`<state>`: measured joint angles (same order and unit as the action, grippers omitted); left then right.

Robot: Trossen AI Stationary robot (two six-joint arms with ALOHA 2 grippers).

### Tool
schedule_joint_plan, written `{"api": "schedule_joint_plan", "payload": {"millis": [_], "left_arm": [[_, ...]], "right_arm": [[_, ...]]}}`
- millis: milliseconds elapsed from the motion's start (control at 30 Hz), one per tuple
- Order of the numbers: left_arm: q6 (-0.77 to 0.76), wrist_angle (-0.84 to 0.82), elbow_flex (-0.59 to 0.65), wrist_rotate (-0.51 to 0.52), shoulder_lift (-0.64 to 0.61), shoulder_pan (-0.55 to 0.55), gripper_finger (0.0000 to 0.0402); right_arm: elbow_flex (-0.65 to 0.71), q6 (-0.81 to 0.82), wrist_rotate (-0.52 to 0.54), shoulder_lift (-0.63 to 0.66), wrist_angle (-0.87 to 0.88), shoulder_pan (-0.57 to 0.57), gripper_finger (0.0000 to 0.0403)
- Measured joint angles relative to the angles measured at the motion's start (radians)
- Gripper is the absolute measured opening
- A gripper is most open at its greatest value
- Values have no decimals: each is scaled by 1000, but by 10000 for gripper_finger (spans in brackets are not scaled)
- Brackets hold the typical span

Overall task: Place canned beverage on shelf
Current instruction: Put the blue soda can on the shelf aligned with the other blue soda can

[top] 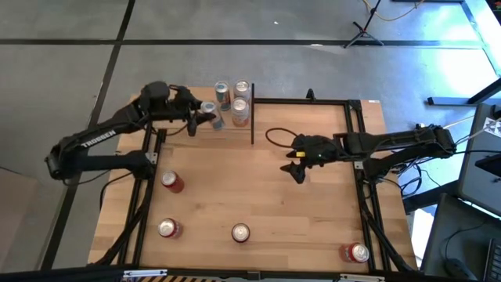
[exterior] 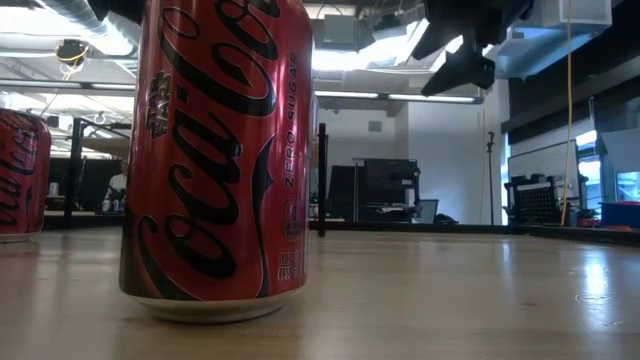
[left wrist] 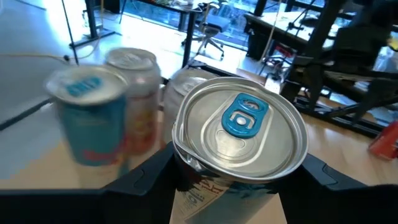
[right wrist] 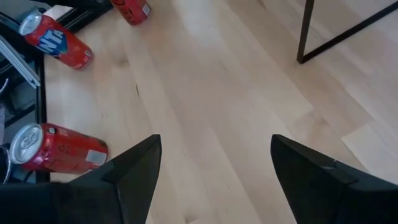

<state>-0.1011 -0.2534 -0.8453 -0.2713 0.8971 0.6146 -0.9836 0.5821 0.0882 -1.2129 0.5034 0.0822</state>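
Note:
My left gripper is shut on a silver can with a blue tab at the left side of the shelf, a small raised wooden board with black posts at the table's far edge. The can also shows in the high view. Three more cans stand on the shelf: one at the back, one beside it and one in front of those. My right gripper is open and empty above the middle right of the table; its fingers also show in its wrist view. My left gripper pinches the can's side wall just below the top rim between its two fingers, one on each side. The fingers come level from the table's left side. The can is tilted in the hold. Whether its base is on the shelf, I cannot tell.
Red soda cans are on the tabletop: one standing at the left, two near the front edge and one standing at the front right. A black frame edges the shelf's right side.

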Motion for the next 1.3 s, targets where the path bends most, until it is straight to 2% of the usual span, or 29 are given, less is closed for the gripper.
{"api": "schedule_joint_plan", "payload": {"millis": [200,367,733,1300], "left_arm": [[82,-121,-129,-102,85,90,198],[163,-159,-206,-115,184,104,199],[187,-155,-218,-137,303,99,199],[254,-147,-218,-86,322,99,200]], "right_arm": [[0,15,11,0,-20,0,291],[0,15,26,0,-34,0,291],[0,15,27,0,-31,2,291],[0,-11,44,0,-29,2,291]]}}
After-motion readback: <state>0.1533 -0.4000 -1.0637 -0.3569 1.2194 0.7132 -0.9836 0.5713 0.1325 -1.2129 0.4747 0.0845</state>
